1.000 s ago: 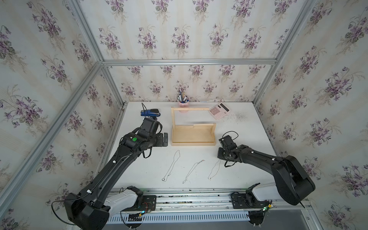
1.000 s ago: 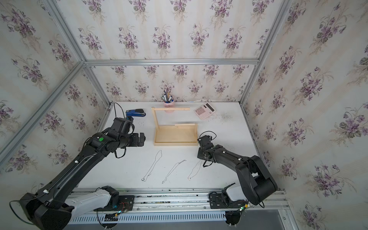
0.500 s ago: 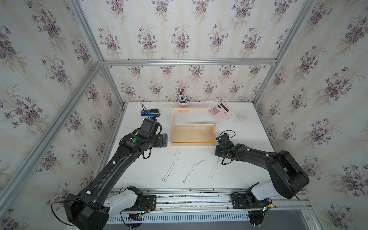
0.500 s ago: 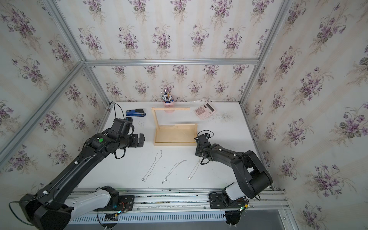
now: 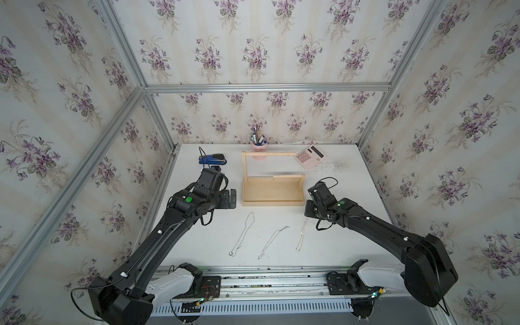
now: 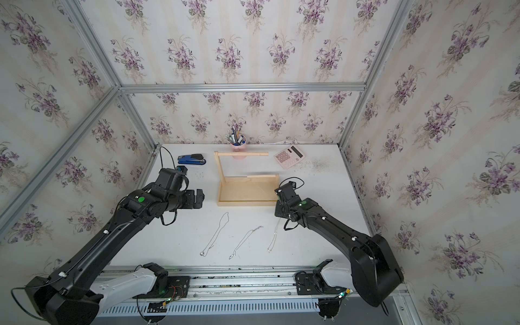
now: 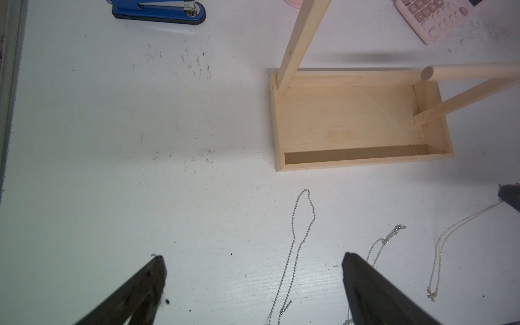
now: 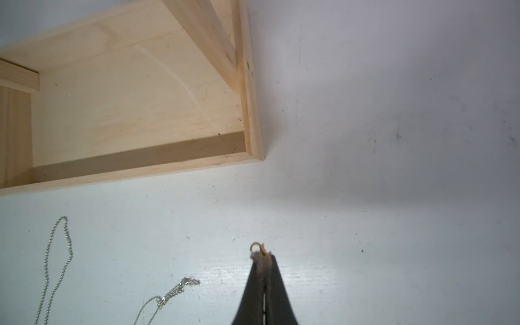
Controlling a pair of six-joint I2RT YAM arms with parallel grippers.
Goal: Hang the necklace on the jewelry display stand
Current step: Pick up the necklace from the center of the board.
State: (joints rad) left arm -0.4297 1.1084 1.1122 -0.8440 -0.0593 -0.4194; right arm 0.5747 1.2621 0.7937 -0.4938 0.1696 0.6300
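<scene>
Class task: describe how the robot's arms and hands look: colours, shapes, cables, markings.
The left arm and right arm are black with white base links, a green dot near each wrist, and loose black cables. Left hand and right hand have tapering black fingers.

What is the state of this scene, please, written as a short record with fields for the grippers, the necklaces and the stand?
left gripper: open, above the table, holding nothing
right gripper: shut on the clasp end of the rightmost necklace
rightmost necklace: pendant end lies on the table
other necklaces: ball-chain necklace and middle necklace lie flat, untouched
jewelry display stand: upright behind the necklaces, crossbar bare, tray empty
back of table: stapler, calculator, pen cup
</scene>
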